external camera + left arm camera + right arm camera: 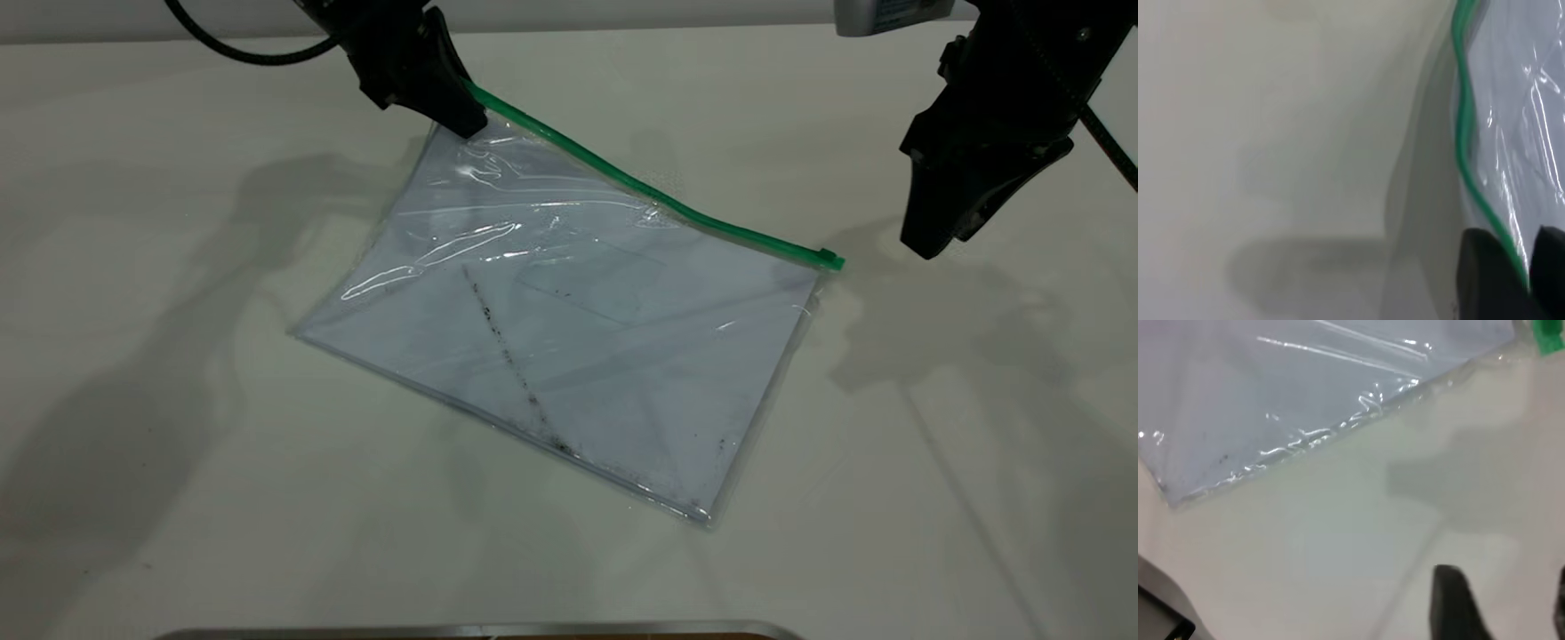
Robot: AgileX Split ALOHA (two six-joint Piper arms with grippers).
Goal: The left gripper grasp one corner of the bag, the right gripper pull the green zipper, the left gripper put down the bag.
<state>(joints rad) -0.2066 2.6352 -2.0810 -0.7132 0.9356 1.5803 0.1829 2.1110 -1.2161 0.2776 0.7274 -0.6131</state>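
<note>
Exterior view: left gripper [462, 111] opens at the bag [569, 338] corner, limp, slick film. Right gripper [933, 236], jaws parted, hangs beside the green zipper [640, 187] slider, the spot to pinch.

The bag [569, 329] lies on the table [133, 356] between both claws.
</note>
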